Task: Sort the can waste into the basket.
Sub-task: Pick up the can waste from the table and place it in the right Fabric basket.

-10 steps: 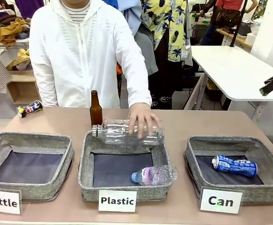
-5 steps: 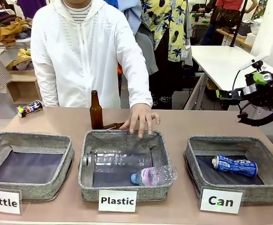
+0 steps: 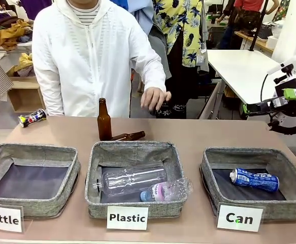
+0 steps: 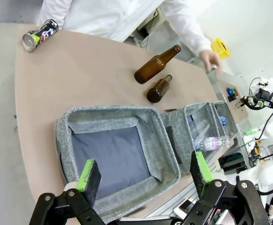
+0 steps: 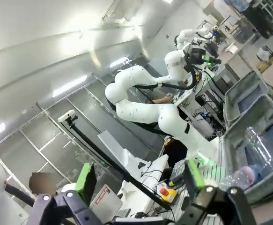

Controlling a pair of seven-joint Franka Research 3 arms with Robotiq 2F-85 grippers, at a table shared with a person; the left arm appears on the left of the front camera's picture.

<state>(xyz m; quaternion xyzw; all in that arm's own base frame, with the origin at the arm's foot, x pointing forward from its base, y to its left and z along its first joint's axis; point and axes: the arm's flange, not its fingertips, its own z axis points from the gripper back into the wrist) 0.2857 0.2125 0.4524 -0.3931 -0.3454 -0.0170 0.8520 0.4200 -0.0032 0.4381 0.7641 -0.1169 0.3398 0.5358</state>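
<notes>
A dented blue can lies on its side inside the grey basket behind the "Can" card. A dark can with yellow and white marks lies on the table's far left corner, also seen as the dark can in the left wrist view. My right gripper hangs open in the air above and behind the Can basket's right side, empty. My left gripper is open and empty, in the air on the near side of the "Bottle" basket. In the right wrist view the right gripper points off toward the room.
The middle "Plastic" basket holds two clear bottles. One brown bottle stands behind it and another lies beside that. The person's hand hovers above the far table edge. The "Bottle" basket sits left.
The person let the large clear bottle drop into the Plastic basket and lifted the hand away. My right gripper came into view at the right and shifted slightly right.
</notes>
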